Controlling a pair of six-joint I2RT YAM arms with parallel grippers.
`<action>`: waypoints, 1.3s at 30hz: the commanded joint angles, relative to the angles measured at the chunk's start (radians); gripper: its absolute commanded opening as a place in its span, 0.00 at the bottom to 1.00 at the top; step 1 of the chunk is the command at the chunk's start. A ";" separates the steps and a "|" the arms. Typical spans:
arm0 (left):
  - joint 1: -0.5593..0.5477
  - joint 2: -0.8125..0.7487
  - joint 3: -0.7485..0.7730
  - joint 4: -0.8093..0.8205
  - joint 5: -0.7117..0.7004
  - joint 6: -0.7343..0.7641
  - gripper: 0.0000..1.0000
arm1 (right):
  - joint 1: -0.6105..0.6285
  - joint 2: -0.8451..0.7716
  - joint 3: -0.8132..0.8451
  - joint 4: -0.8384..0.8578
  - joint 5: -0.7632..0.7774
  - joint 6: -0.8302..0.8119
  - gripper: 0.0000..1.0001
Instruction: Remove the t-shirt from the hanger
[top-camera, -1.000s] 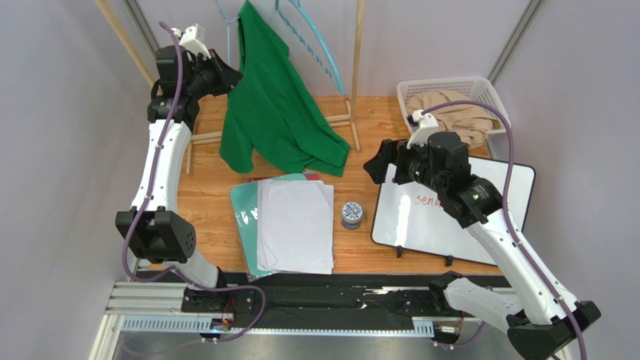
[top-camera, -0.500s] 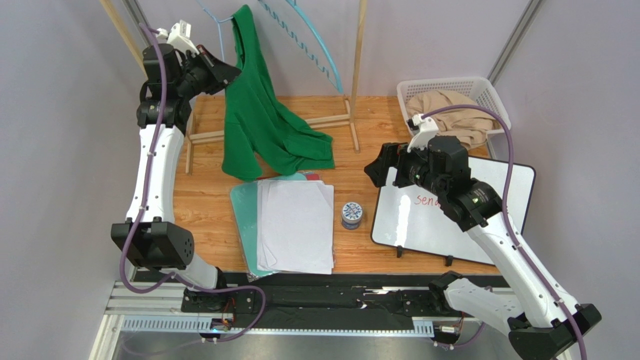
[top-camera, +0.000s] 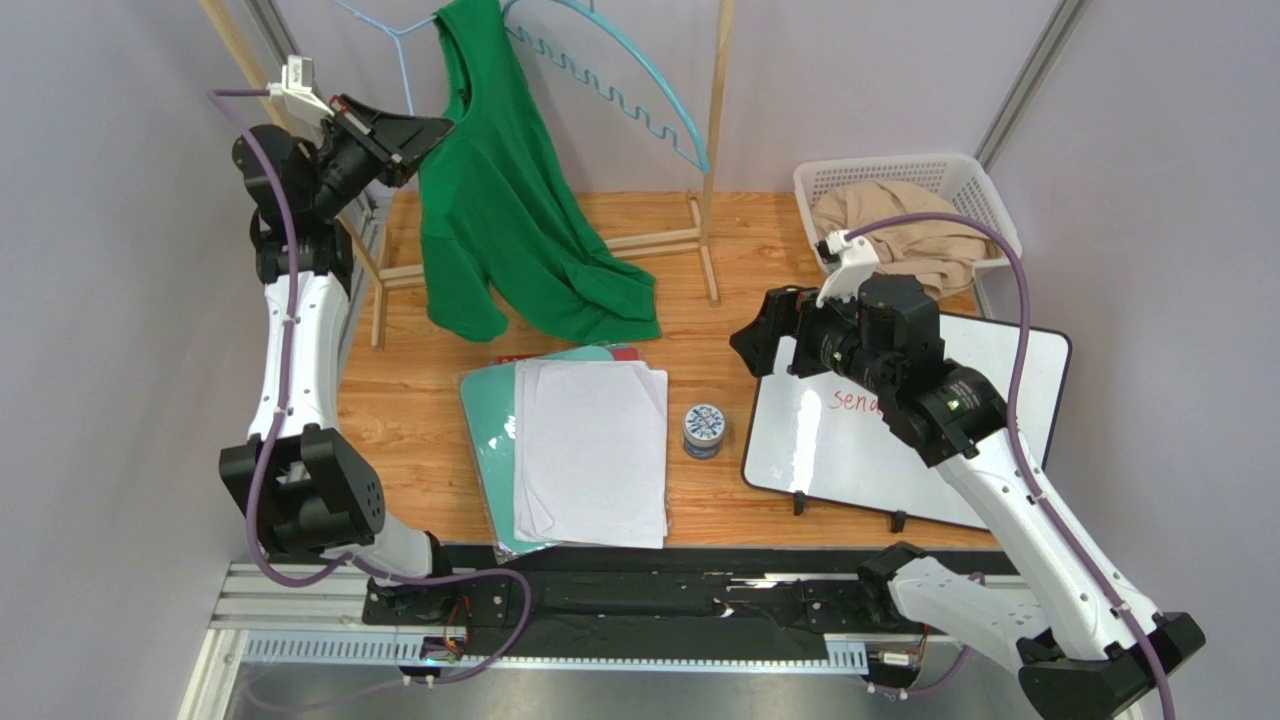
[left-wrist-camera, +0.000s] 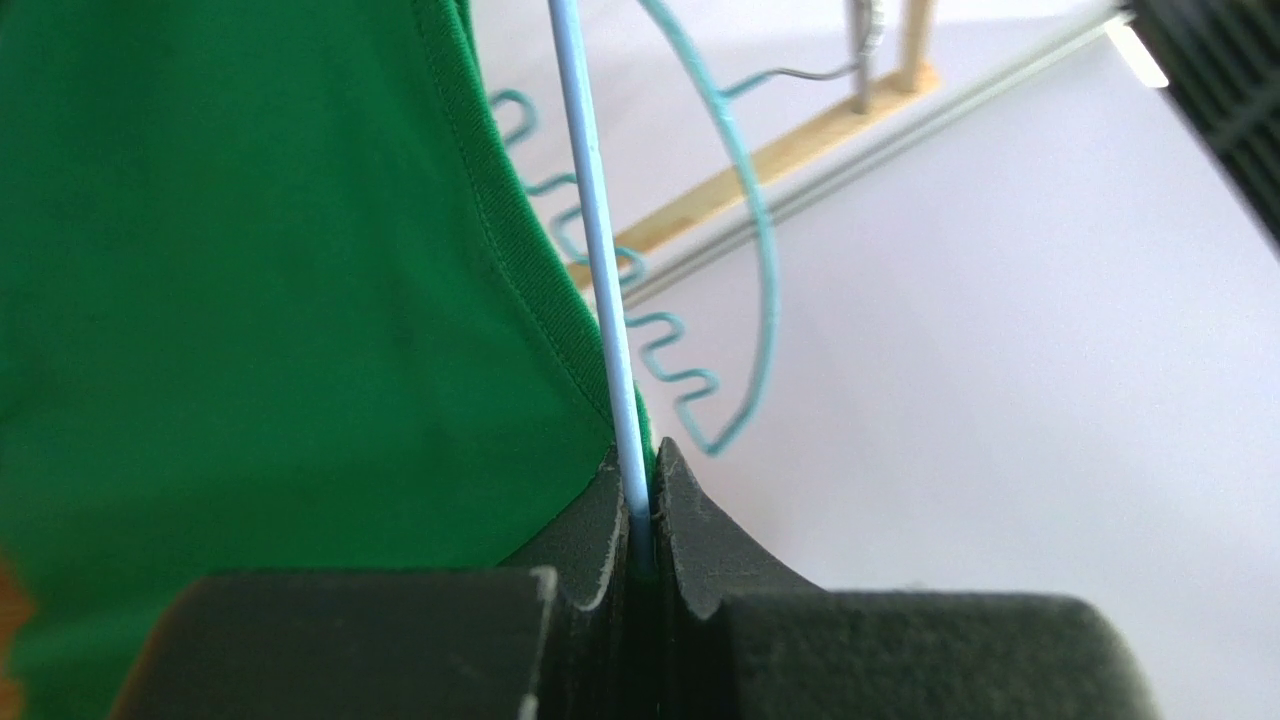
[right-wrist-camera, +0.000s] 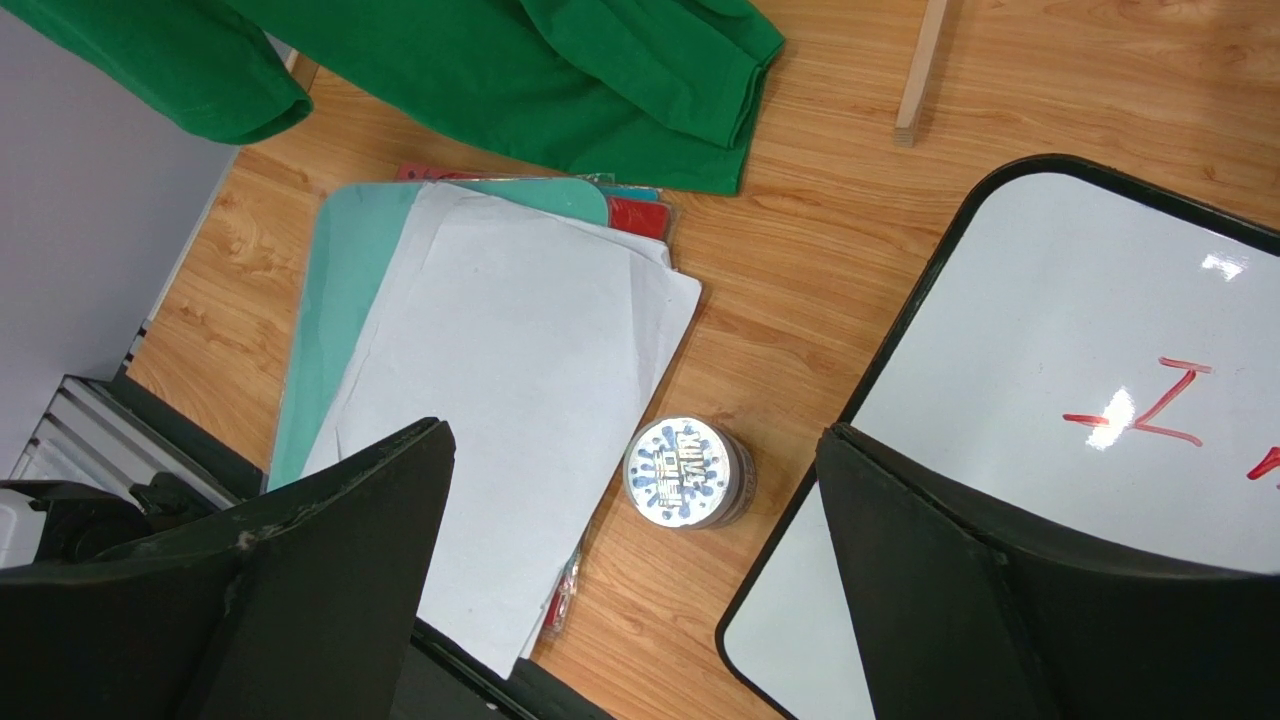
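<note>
A green t-shirt (top-camera: 489, 225) hangs from a thin light blue wire hanger (top-camera: 388, 30) at the back left, and its lower part lies bunched on the wooden table. My left gripper (top-camera: 434, 134) is raised beside the shirt's upper edge. In the left wrist view my left gripper (left-wrist-camera: 639, 468) is shut on the hanger (left-wrist-camera: 595, 225) wire, with the t-shirt (left-wrist-camera: 271, 300) just left of it. My right gripper (top-camera: 760, 339) hovers open over the table's middle. The right wrist view shows my right gripper (right-wrist-camera: 631, 435) holding nothing, with the t-shirt (right-wrist-camera: 496, 60) hem at the top.
A second teal hanger (top-camera: 649, 93) with a wavy bar hangs on the wooden rack (top-camera: 706, 150). A stack of papers (top-camera: 594, 450), a small round tin (top-camera: 703, 429) and a whiteboard (top-camera: 932, 435) lie in front. A white basket (top-camera: 902, 162) holds beige cloth.
My left arm has swung left and up with the hanger. The t-shirt has followed, its lower part shifted a little to the left. The right arm has not moved.
</note>
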 joint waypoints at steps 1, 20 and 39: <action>0.004 -0.025 -0.008 0.344 0.085 -0.237 0.00 | 0.005 -0.007 -0.009 0.038 0.000 -0.009 0.97; 0.005 -0.042 -0.183 0.780 0.067 -0.652 0.00 | 0.005 -0.014 -0.018 0.041 -0.009 -0.001 0.97; 0.004 -0.020 -0.162 0.949 0.021 -0.841 0.00 | 0.005 0.004 -0.017 0.049 -0.021 0.003 0.97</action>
